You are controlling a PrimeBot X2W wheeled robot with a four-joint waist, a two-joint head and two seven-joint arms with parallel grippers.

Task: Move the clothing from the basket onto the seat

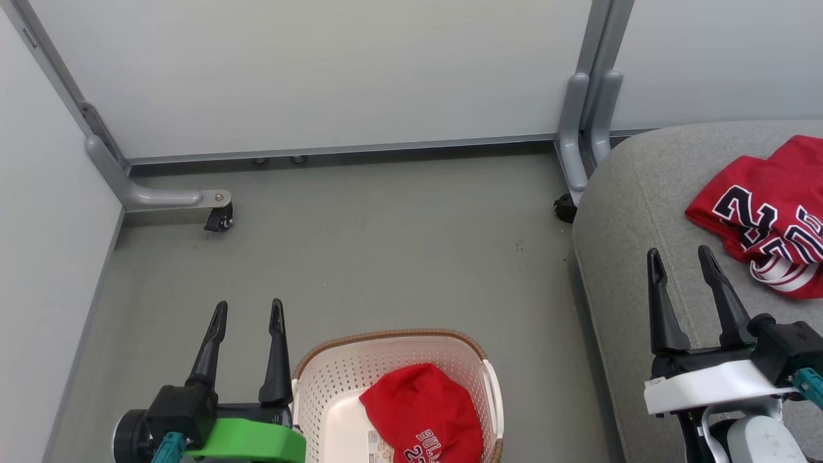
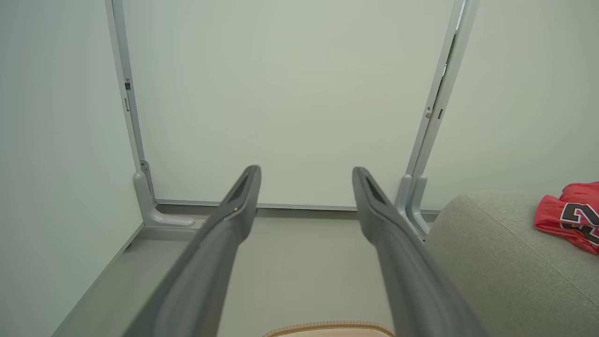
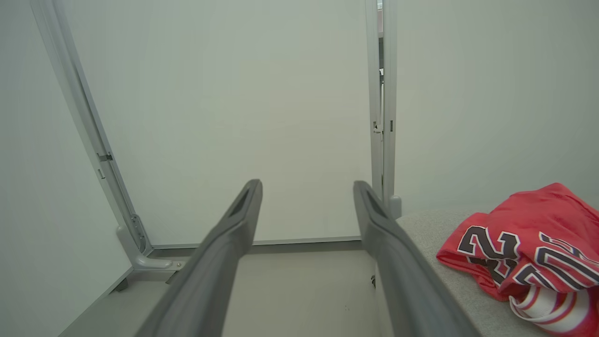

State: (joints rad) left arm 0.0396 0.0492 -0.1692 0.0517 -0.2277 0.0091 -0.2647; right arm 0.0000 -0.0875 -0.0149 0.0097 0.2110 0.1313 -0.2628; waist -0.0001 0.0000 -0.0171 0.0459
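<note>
Left pincer [image 1: 249, 308] gapes beside basket [image 1: 386, 335], whose jersey [image 1: 418, 405] lettering slants up-right.

Basket garment [image 1: 418, 405], right of left gripper [image 1: 249, 304]: "BUL" and "2" are read, cut off.
Seat garment [image 1: 765, 193], ahead-right of right gripper [image 1: 679, 251]: large "2" is read.
Basket label [image 1: 376, 445]: print cannot be read.

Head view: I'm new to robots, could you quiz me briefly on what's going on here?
1. True or false: the basket holds no clothing.
2. How many pieces of red clothing lie on the grey seat?
3. The left hand and right hand are: A) open and empty; B) shut on cloth.
Key: 1 false, a red garment lies in it; 2 one red piece; 3 A.
</note>
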